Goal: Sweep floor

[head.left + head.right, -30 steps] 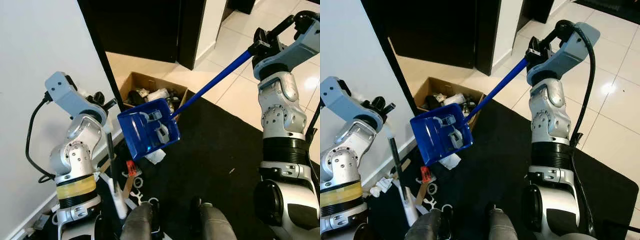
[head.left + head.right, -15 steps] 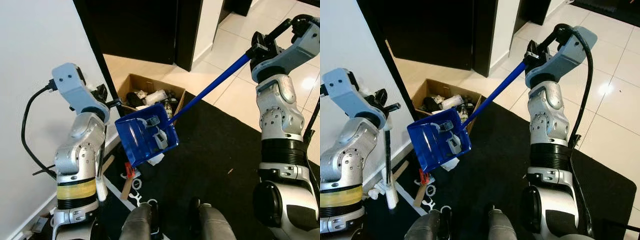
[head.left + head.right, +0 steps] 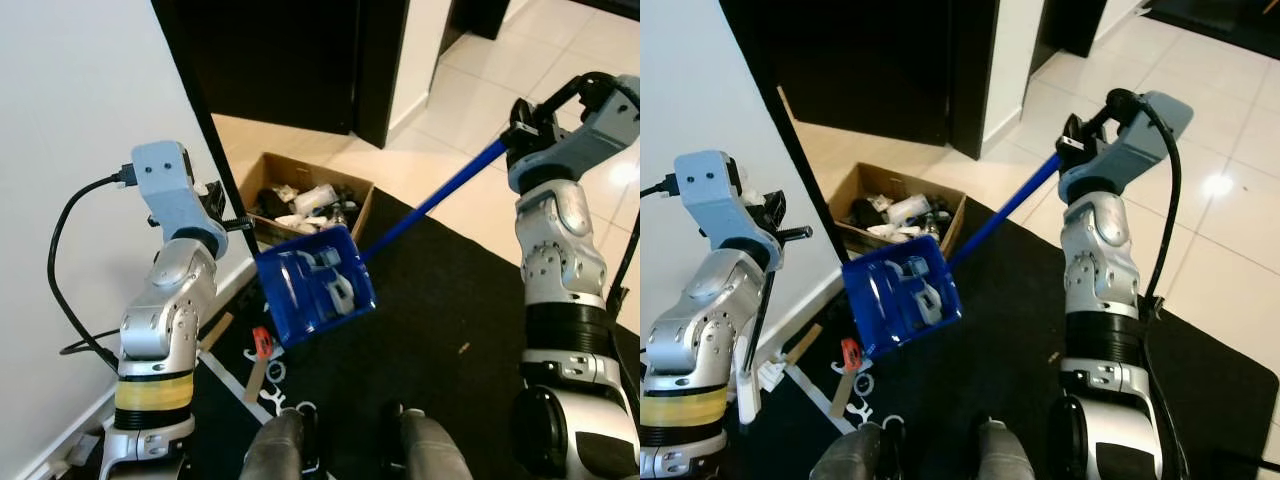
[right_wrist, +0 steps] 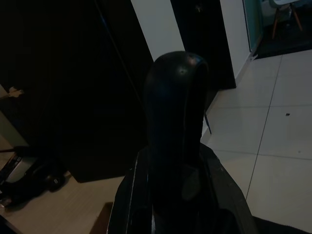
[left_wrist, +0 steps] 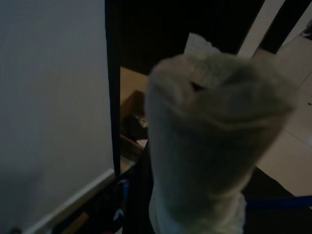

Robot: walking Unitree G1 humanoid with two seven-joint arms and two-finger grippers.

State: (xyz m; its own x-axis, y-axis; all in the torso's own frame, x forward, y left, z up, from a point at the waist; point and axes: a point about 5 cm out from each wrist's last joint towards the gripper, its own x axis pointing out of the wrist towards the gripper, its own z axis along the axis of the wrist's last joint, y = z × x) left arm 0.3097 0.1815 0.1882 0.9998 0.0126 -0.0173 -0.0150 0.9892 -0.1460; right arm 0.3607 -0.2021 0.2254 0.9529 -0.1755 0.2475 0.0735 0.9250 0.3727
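A blue dustpan (image 3: 315, 297) hangs tilted over the black rug, just in front of a cardboard box (image 3: 305, 196) full of rubbish. White and grey scraps lie in the pan. Its long blue handle (image 3: 430, 204) runs up to my right gripper (image 3: 522, 128), which is shut on the handle's top; the right wrist view shows that dark handle end (image 4: 178, 122) close up. My left gripper (image 3: 775, 225) is shut on a thin black broom stick (image 3: 758, 320), held nearly upright beside the white wall. The stick's whitish end (image 5: 209, 136) looms large in the left wrist view.
A red scrap (image 3: 262, 342) and a wooden strip (image 3: 255, 378) lie on the rug (image 3: 440, 310) near the wall. A dark door (image 3: 290, 50) stands behind the box. Pale tiles (image 3: 1200, 180) spread to the right. My knees (image 3: 285, 445) are at the bottom.
The dustpan has dropped and shifted right, further from the box front. My left arm has swung the broom stick's lower end toward the wall.
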